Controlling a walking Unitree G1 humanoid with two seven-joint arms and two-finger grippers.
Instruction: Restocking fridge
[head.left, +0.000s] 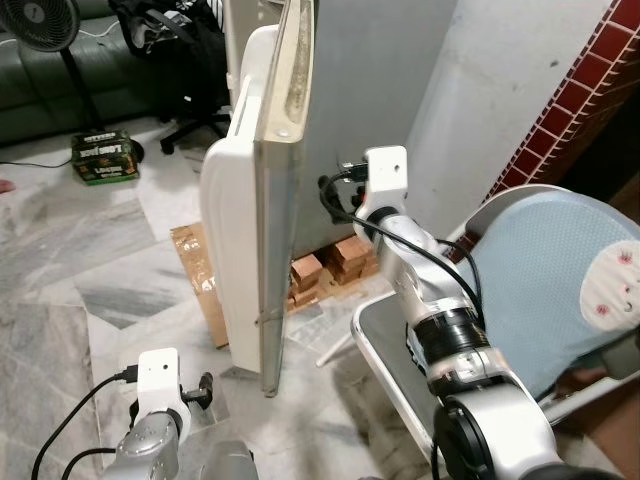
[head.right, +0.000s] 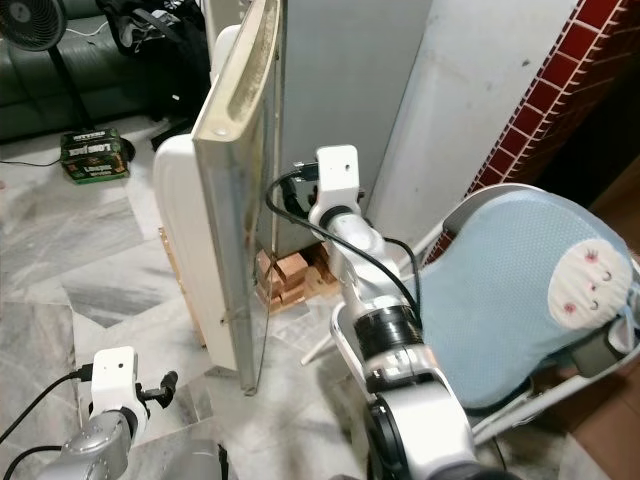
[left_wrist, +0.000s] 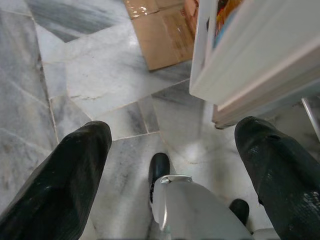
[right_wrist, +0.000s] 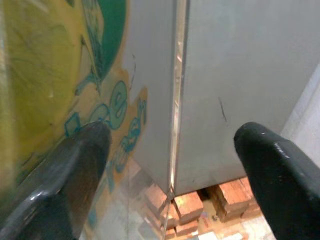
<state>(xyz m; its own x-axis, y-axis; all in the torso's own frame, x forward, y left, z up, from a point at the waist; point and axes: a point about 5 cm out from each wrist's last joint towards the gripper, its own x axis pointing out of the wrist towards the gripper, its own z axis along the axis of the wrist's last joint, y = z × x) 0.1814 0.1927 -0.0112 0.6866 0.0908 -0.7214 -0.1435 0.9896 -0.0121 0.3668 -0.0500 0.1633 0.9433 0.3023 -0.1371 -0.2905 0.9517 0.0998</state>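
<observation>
Nearest, low over the marble floor (left_wrist: 75, 95): left end effector (left_wrist: 170, 165), fingers spread wide and empty, idle beside the open fridge door's lower edge (left_wrist: 250, 75). Farther out: right end effector (right_wrist: 170, 165) raised at the fridge door (head.right: 235, 200), fingers apart with nothing between them, aimed at the seam where door meets the grey fridge body (right_wrist: 240, 75). Judged step: door handling after restocking, no stock item in either end effector; next move probably calls for pushing the door closed; right wrist view alone resolves the yellow-green sticker (right_wrist: 60, 65) on the door face, head views alone the blue chair (head.left: 550, 290) crowding the right arm.
</observation>
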